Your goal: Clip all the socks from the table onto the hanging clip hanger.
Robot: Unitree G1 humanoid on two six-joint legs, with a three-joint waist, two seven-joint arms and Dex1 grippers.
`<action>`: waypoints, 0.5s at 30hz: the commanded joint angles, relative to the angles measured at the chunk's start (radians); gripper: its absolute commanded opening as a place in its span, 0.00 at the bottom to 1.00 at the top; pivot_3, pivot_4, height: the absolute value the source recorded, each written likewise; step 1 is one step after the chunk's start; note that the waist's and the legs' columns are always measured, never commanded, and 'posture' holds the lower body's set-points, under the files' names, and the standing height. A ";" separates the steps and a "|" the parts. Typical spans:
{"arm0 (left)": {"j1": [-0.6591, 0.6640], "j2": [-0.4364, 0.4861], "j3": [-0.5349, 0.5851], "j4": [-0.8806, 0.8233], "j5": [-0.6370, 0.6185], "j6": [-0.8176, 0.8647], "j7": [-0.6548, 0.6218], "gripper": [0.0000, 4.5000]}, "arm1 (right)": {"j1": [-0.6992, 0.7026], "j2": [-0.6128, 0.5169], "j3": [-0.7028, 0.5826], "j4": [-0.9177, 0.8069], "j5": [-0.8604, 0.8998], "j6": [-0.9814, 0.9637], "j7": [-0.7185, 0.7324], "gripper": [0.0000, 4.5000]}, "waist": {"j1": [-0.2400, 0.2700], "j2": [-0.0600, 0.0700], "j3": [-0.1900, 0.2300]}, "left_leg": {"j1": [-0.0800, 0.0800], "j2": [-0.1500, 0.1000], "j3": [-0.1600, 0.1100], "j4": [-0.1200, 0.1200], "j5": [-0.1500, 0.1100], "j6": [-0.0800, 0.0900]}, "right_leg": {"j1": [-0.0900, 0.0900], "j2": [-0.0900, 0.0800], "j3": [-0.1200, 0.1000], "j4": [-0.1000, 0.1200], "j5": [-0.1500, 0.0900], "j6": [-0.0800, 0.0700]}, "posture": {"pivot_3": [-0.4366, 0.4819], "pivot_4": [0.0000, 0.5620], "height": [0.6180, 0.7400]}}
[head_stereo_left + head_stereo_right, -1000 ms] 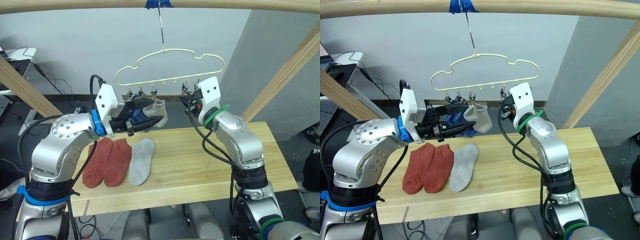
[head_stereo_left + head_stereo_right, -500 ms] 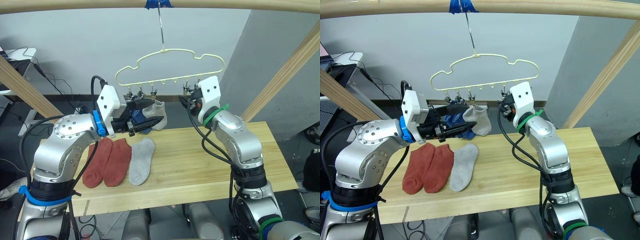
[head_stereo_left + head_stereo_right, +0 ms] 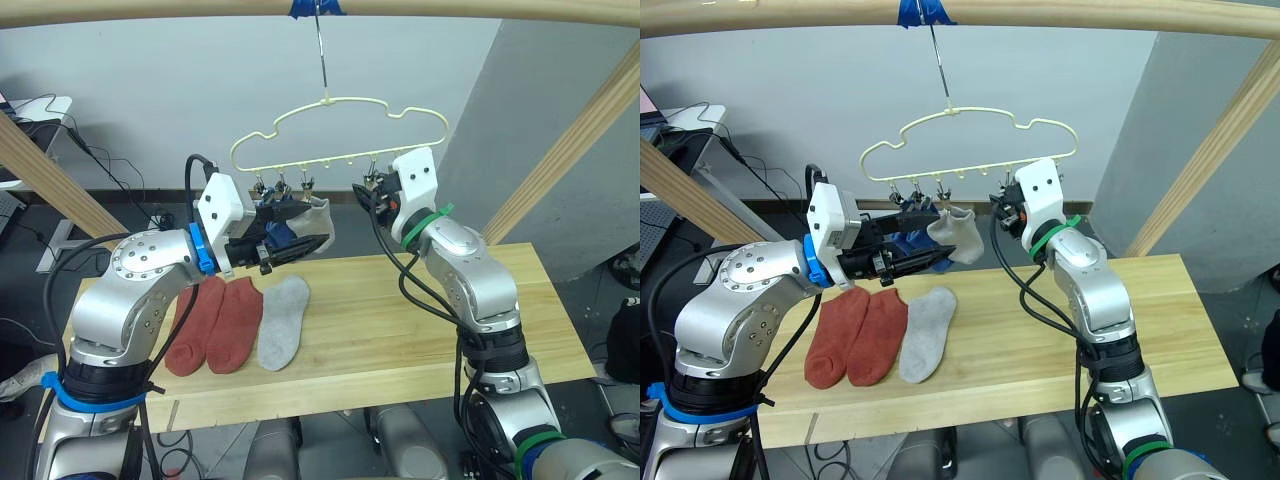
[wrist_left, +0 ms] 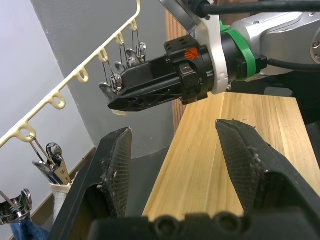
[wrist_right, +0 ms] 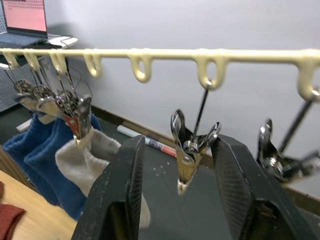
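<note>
The clip hanger (image 3: 340, 135) hangs by its hook from the wooden bar (image 3: 320, 8) overhead, its row of small metal clips dangling above the far edge of the table (image 3: 400, 320). Three socks are already clipped near its left end: two blue socks (image 3: 908, 243) and, just to their right, a light grey sock (image 3: 958, 235) hanging from its cuff.

On the tabletop lie the other three, side by side and touching: two rust-red socks (image 3: 215, 322) and a second grey sock (image 3: 283, 320) to their right.

The left gripper (image 3: 295, 245) is raised just in front of the hanging socks, its fingers (image 4: 117, 165) spread wide with nothing between them (its wrist view looks through the gap at the table and the other gripper).

The right gripper (image 3: 372, 200) is up at the hanger's right half, fingers (image 5: 125, 185) also spread apart and empty. An unused clip (image 5: 190, 150) hangs straight down in the gap between them, touching neither finger; a further clip (image 5: 280, 155) hangs just outside one finger, and the clipped grey sock outside the other.
</note>
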 commanded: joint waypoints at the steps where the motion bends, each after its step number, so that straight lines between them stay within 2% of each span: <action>1: 0.002 -0.003 0.006 -0.036 -0.002 -0.017 0.004 0.66 | -0.029 0.010 0.008 -0.004 0.001 -0.041 -0.003 0.46 | 0.000 0.000 0.000 | 0.000 0.000 0.000 0.000 0.000 0.000 | 0.000 0.000 0.000 0.000 0.000 0.000 | 0.32 0.39 1.00; 15: 0.019 -0.005 0.005 -0.037 0.001 -0.023 0.010 0.66 | -0.046 0.044 0.001 0.037 0.009 -0.079 -0.023 0.46 | 0.000 0.000 0.000 | 0.000 0.000 0.000 0.000 0.000 0.000 | 0.000 0.000 0.000 0.001 0.000 0.000 | 0.32 0.38 1.00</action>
